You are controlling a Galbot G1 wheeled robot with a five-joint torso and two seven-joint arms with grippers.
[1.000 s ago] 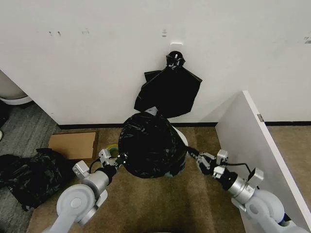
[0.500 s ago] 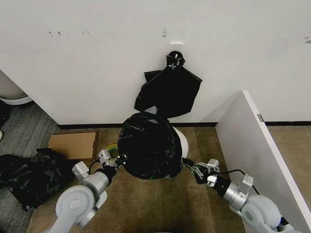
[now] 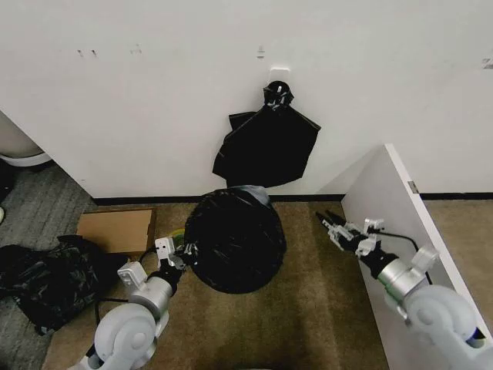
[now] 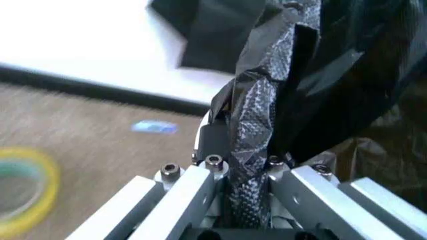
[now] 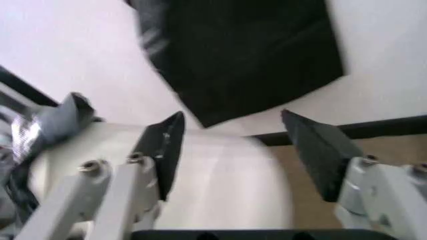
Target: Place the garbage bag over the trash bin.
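From the head view we see the bag (image 3: 233, 248) as a rounded, glossy black mass on the brown carpet (image 3: 308, 324), near the wall (image 3: 154, 100) and just below a bunch of flat black bags (image 3: 267, 145) hanging from a hook. The bag drapes over the bin, whose white sides are hidden here. Our left gripper (image 3: 179, 254) sits at the bag's left edge, pinching a fold of the film. Our right gripper (image 3: 330, 223) hangs well apart from the bag, beside the white partition (image 3: 400, 223), its fingers spread and holding nothing. A cardboard box (image 3: 115, 230) lies flat by the wall's base, and a lumpy black heap (image 3: 46, 281) sits at the carpet's left edge.

In the left wrist view we see the left gripper (image 4: 243, 170) pressed together on a twisted, wrinkled strip of the bag (image 4: 257, 115), which rises between the fingers. A yellow tape roll (image 4: 23, 192) lies on the carpet nearby.

In the right wrist view we see the right gripper (image 5: 237, 150) spread wide, its dark fingertips (image 5: 167, 145) apart. Beyond them stands the bin (image 5: 220, 185), its cream side bare, with a bit of crumpled film at one edge and the hanging bags (image 5: 240, 55) on the wall behind.
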